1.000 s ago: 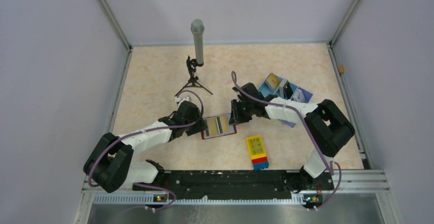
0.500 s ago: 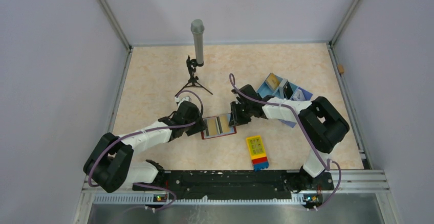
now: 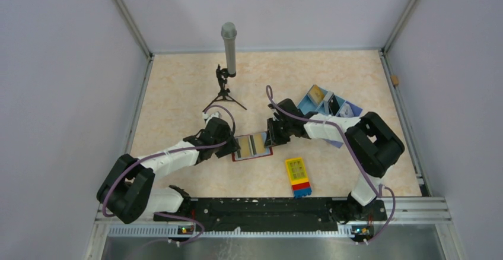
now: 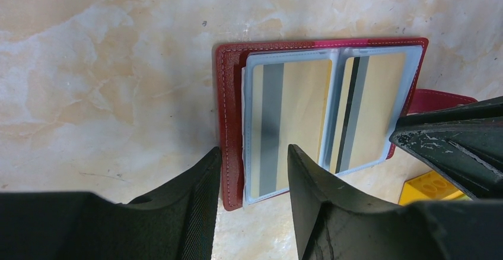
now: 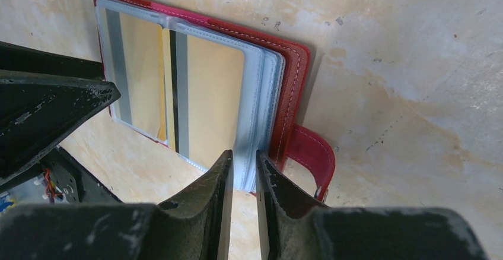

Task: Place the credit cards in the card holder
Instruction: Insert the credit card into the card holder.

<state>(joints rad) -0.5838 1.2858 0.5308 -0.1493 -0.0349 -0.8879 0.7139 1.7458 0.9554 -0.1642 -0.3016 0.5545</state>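
Observation:
The dark-red card holder (image 3: 253, 146) lies open on the table, its blue-grey pockets up. Each pocket shows a yellow-gold card with a grey stripe (image 4: 296, 117) (image 4: 376, 108); both also show in the right wrist view (image 5: 139, 64) (image 5: 216, 100). My left gripper (image 4: 254, 174) is open, its jaws straddling the holder's left red edge (image 4: 228, 123). My right gripper (image 5: 244, 168) is nearly closed on the edge of the pocket pages (image 5: 261, 94) at the holder's right side, beside the red closure tab (image 5: 311, 153).
A light-blue three-compartment tray (image 3: 330, 103) stands right of the right gripper with cards in it. A yellow, red and blue block (image 3: 298, 177) lies near the front. A grey cylinder on a small black tripod (image 3: 228, 58) stands at the back.
The right arm has shifted slightly left towards the holder. The left arm and the holder have not visibly moved.

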